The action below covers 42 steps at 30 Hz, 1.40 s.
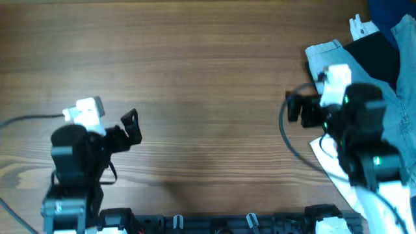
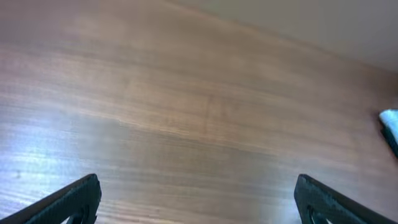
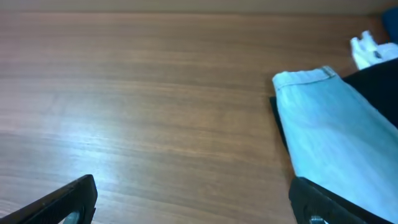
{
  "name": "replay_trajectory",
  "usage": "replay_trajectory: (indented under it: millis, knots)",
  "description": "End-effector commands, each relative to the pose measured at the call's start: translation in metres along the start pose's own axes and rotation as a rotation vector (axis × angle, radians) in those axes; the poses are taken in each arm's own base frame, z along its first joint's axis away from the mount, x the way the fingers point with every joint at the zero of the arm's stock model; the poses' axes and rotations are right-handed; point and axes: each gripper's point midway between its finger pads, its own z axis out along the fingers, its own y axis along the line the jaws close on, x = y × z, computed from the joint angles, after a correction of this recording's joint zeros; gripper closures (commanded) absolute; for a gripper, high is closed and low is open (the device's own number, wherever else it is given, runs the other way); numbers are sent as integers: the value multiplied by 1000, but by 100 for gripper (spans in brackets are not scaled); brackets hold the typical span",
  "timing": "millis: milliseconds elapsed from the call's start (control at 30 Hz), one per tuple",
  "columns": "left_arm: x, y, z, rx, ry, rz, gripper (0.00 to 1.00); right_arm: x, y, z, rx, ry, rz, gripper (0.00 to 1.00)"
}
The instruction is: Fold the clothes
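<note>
Hugging the right edge of the counter, the shorts lay beside the released right hand; left hand released, well apart.

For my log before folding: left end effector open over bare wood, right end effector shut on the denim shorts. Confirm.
Wrong: the right end effector is open and empty, the denim shorts lying ahead of it, per the right wrist view. The rest holds.

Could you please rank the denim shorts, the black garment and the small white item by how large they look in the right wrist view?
1. denim shorts: largest, though also nearest the camera.
2. black garment: smaller, but the shorts cover part of it and the frame edge cuts it off.
3. white item: clearly smallest.
</note>
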Motion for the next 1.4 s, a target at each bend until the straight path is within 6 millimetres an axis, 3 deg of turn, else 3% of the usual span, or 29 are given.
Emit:
replay_trajectory:
  millis: [0, 67, 233, 300, 333, 467, 600, 833, 967, 1033, 1100, 1367]
  knots:
    - [-9, -19, 6, 74, 81, -14, 0, -17, -7, 21, 29, 27, -66, 0]
    - [-6, -22, 9, 93, 96, -15, 0, -15, -41, 33, 223, 52, -14, 0]
    - [-6, -22, 9, 93, 97, -16, 0, 28, -133, 66, 688, 252, 50, 0]
    - [-6, -22, 9, 93, 98, -16, 0, 44, -146, 84, 709, 304, 78, 0]
    - [-6, -22, 9, 93, 97, -16, 0, 58, -149, 102, 687, 356, 72, 1]
    - [-6, -22, 9, 93, 98, -16, 0, 85, -171, 121, 790, 448, 43, 4]
    - [-6, -22, 9, 93, 98, -16, 0, 110, -178, 148, 752, 500, 70, 4]
    - [-6, -22, 9, 93, 98, -16, 0, 136, -194, 154, 766, 556, 145, 13]
    - [-7, -22, 9, 93, 96, -15, 0, 140, -181, 166, 643, 561, 185, 14]
    - [-7, -22, 9, 94, 93, -15, 0, 142, -160, 178, 488, 579, 155, 14]
    - [-7, -22, 9, 94, 93, -15, 0, 146, -155, 178, 459, 595, 157, 14]
    - [-7, -22, 9, 93, 95, -15, 0, 159, -171, 169, 575, 609, 133, 15]
